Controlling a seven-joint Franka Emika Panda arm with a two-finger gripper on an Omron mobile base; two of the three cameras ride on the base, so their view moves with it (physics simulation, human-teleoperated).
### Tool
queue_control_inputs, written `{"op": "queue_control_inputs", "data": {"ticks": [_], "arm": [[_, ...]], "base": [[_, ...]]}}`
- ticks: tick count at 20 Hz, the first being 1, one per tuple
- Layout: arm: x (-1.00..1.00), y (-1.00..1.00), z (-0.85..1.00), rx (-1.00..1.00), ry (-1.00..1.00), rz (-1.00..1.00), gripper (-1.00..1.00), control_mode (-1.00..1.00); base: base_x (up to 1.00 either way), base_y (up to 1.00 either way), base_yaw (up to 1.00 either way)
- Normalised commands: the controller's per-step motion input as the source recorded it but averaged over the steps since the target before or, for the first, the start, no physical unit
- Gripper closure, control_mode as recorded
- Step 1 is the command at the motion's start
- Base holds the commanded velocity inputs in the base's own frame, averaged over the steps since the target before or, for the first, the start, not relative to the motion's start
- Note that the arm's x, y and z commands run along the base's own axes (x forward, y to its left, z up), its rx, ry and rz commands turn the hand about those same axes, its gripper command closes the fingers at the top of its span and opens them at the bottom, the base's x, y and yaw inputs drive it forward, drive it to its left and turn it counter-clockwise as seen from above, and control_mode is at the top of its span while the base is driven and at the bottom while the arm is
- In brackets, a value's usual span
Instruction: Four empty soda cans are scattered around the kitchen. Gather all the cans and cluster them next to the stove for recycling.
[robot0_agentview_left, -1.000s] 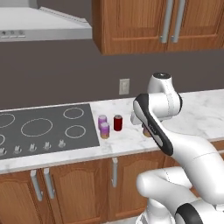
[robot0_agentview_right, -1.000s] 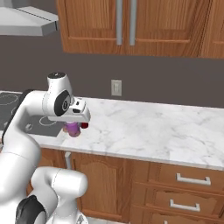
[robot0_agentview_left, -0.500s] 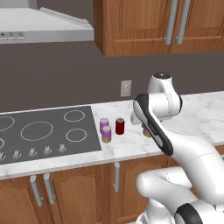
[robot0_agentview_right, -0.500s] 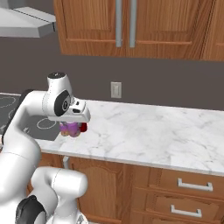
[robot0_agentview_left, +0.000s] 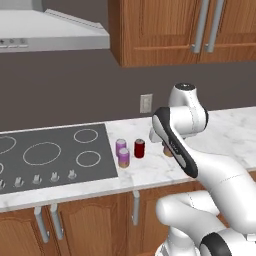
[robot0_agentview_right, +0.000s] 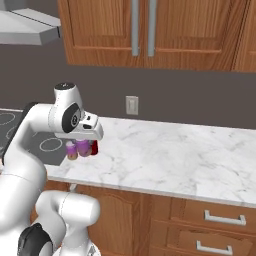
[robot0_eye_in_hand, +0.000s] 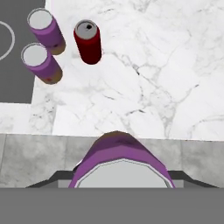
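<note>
In the hand view my gripper (robot0_eye_in_hand: 122, 176) is shut on a purple soda can (robot0_eye_in_hand: 122, 162), whose pale top fills the bottom of the picture. It hangs over the floor, just in front of the white marble counter (robot0_eye_in_hand: 144, 78). Three other soda cans stand upright on that counter beside the stove (robot0_agentview_left: 50, 155): two purple ones (robot0_eye_in_hand: 46, 28) (robot0_eye_in_hand: 40, 62) at the cooktop's edge and a red one (robot0_eye_in_hand: 89, 41) just right of them. The left base view shows the two purple cans (robot0_agentview_left: 120, 146) (robot0_agentview_left: 124, 157) and the red can (robot0_agentview_left: 139, 148), with my hand a little to their right, behind the forearm.
Wooden wall cabinets (robot0_agentview_left: 190, 30) and a range hood (robot0_agentview_left: 50, 32) hang over the counter. A wall socket (robot0_agentview_left: 145, 102) sits on the dark wall behind. Bare marble (robot0_agentview_right: 190, 150) stretches to the right. Cabinet doors and drawers (robot0_agentview_right: 220, 220) run below the counter's front edge.
Both base views have shifted slightly, so the cameras have moved a little. The three standing cans keep their places, and the purple can stays in my gripper.
</note>
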Motion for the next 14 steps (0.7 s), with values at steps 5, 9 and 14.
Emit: {"op": "queue_control_inputs", "data": {"ticks": [5,9,14], "arm": [[0.00,0.00,0.00,0.00,0.00,0.00,1.00,1.00],[0.00,0.00,0.00,0.00,0.00,0.00,1.00,1.00],[0.05,0.19,-0.47,0.00,0.00,0.00,1.00,-1.00]], "base": [[0.32,0.18,0.00],[0.11,0.18,0.00],[0.00,0.00,0.00]]}}
